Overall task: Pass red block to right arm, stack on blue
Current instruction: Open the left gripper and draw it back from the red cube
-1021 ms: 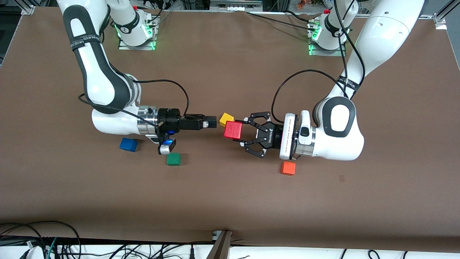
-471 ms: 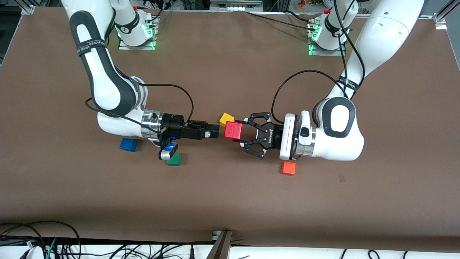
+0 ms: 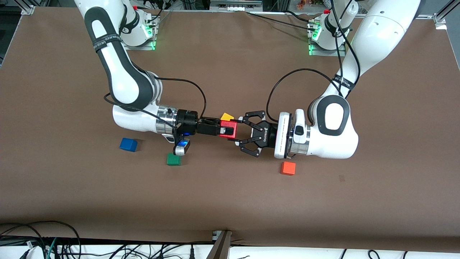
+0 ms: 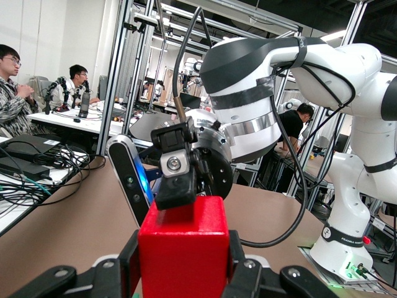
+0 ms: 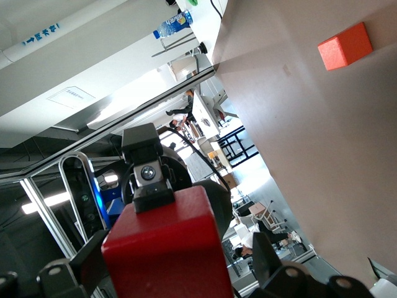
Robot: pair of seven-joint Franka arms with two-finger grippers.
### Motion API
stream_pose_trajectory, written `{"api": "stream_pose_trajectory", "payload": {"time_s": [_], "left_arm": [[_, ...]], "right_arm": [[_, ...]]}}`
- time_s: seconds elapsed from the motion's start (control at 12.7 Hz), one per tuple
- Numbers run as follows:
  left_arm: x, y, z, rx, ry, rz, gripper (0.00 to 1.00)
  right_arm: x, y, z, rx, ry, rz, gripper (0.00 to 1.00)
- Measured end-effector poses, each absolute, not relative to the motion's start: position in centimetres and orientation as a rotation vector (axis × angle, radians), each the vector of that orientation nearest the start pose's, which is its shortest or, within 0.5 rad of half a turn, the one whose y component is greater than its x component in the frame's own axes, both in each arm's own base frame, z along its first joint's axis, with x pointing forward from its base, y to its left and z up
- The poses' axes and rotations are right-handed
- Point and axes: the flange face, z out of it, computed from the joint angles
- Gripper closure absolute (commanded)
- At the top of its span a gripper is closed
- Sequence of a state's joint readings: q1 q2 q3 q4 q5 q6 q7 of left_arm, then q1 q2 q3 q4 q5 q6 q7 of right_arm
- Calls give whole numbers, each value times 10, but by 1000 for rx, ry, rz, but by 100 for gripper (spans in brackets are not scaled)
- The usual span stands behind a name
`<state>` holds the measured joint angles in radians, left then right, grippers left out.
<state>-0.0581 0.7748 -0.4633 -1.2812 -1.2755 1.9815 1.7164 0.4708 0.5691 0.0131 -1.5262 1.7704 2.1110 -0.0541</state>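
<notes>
I have both arms meeting over the middle of the table (image 3: 230,201). My left gripper (image 3: 235,132), the one with the splayed black linkage fingers, is clamped on the red block (image 3: 228,129), holding it up in the air with a finger pad on each of two facing sides. In the left wrist view the block (image 4: 183,245) fills the lower middle, with black finger pads (image 4: 130,261) pressed to its flanks.

My right gripper (image 3: 223,127), slim and black on its silver wrist cylinder, has its fingers spread as wide as they go and set around the same block from the right arm's end. One narrow black finger (image 3: 224,131) lies across the block's face toward the front camera. I cannot tell whether the fingers actually touch the block. In the right wrist view the block (image 5: 167,251) sits right at the fingertips.

The blue block (image 3: 128,144) lies on the table toward the right arm's end, well apart from the handover. A green block (image 3: 173,159) lies beside it, slightly nearer the front camera. A yellow block (image 3: 226,117) sits on the table partly hidden by the grippers, and an orange block (image 3: 288,168) lies near the left wrist.

I can read "ROBOTIQ" on the left gripper's body, and "FRANKA" begins the lettering on the black bands around the arms; the rest is too small to make out.
</notes>
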Motion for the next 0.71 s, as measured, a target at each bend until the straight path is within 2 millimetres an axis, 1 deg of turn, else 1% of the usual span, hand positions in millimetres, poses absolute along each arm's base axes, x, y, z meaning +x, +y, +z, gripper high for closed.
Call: {"api": "stream_pose_trajectory", "payload": {"time_s": [0.08, 0.16, 0.24, 0.31, 0.55, 0.63, 0.71], "left_arm": [[679, -341, 380, 1311, -1180, 873, 100], [680, -341, 380, 1312, -1179, 874, 100], [681, -340, 380, 1316, -1171, 872, 100], [681, -340, 379, 1321, -1161, 866, 100], [681, -340, 379, 1322, -1160, 866, 100], [682, -340, 380, 1323, -1159, 866, 64], [682, -340, 380, 1324, -1157, 865, 1]], "right_arm": [[627, 379, 377, -1615, 478, 311, 62], [628, 378, 377, -1617, 473, 305, 72], [628, 377, 377, -1620, 462, 293, 75], [628, 377, 377, -1622, 450, 281, 80], [629, 377, 377, -1622, 450, 280, 81], [629, 377, 378, -1622, 450, 280, 81], [629, 377, 378, -1622, 449, 279, 81]]}}
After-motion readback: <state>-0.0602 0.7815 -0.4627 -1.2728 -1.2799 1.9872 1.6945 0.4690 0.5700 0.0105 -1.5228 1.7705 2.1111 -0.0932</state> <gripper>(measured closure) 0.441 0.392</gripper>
